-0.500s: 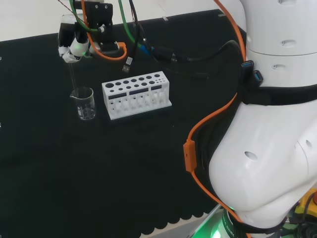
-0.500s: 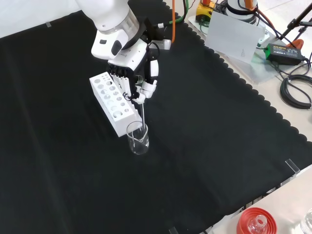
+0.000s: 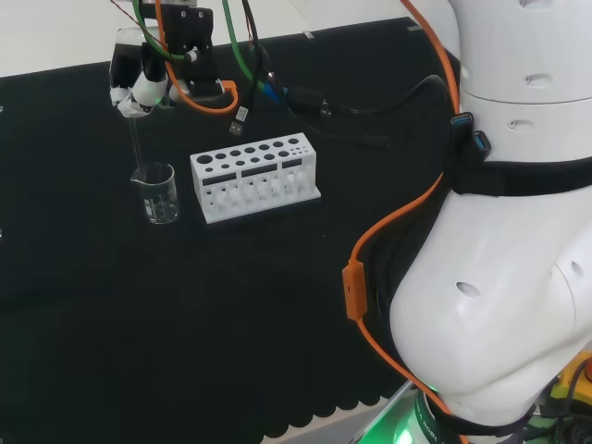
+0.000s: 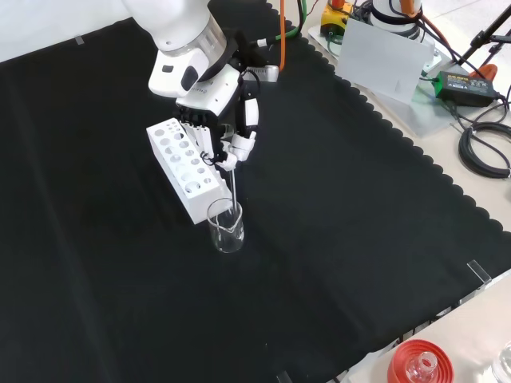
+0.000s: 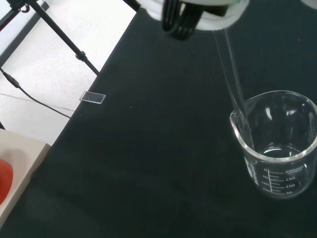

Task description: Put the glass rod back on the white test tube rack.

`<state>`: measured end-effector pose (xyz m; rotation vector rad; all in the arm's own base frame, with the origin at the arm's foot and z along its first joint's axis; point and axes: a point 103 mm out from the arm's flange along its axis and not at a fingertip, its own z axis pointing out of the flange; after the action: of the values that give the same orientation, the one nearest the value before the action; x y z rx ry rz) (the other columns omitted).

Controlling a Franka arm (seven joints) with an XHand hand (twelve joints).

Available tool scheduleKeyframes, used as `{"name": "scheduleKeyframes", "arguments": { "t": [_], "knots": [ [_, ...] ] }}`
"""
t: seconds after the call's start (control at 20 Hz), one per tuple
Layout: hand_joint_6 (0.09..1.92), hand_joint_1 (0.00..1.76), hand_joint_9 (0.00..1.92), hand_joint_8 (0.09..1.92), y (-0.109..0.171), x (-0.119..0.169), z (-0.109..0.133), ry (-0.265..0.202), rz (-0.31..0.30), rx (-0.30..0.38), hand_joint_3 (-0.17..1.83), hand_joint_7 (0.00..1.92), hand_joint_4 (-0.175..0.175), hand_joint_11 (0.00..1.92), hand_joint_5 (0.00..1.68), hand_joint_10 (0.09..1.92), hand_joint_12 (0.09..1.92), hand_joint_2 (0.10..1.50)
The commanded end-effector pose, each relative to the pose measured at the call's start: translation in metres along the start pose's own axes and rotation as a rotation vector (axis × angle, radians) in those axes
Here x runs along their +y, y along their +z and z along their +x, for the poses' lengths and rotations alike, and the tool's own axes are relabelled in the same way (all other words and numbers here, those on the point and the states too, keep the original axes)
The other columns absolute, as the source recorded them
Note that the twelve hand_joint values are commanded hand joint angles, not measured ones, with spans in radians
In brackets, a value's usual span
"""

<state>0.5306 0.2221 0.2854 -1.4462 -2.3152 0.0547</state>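
- Hand (image 4: 226,132): above the cloth (image 4: 335,239), fingers curled and pinching the top end of the rod (image 4: 235,187). In the head view the hand (image 3: 139,88) sits at upper left, above the beaker (image 3: 157,192).
- Rod: clear glass, held near upright, hanging down from the fingers. Its lower end is inside the beaker (image 4: 226,227); in the wrist view the rod (image 5: 232,79) crosses the rim by the spout of the beaker (image 5: 277,144). Whether the tip touches the bottom cannot be told.
- Beaker: clear glass with printed marks, upright on the cloth. It appears empty, though clear liquid would be hard to see.
- Rack (image 3: 254,176): white, with rows of round holes, upright on the cloth. In the head view it stands just beside the beaker, to its right; in the front view the rack (image 4: 182,166) lies behind and left of the beaker, close to it.
- Rod and rack: apart; the rod is not on the rack.
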Motion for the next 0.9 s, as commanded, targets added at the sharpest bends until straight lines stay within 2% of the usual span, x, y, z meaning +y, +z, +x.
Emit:
{"name": "scheduleKeyframes", "arguments": {
  "t": [0.05,0.4,0.6,0.75,0.9],
  "knots": [
    [0.71,1.30,1.76,1.02,0.000,0.000,-0.001,-0.001,-0.002,0.002,0.51,1.20,-0.175,1.61,1.05,0.56,0.72,0.81],
    [0.71,1.30,1.76,1.02,-0.002,-0.001,-0.005,0.002,-0.017,0.014,0.51,1.20,-0.175,1.62,1.05,0.56,0.72,0.81],
    [0.71,1.30,1.76,1.02,-0.015,-0.011,-0.013,0.011,-0.037,0.012,0.51,1.20,-0.175,1.62,1.05,0.56,0.72,0.81],
    [0.71,1.30,1.76,1.02,-0.026,-0.012,0.005,0.031,-0.034,-0.016,0.51,1.20,-0.175,1.62,1.05,0.56,0.72,0.80],
    [0.71,1.30,1.76,1.02,-0.029,-0.015,-0.002,0.031,-0.044,-0.012,0.51,1.20,-0.175,1.62,1.06,0.56,0.72,0.80]
  ]
}}
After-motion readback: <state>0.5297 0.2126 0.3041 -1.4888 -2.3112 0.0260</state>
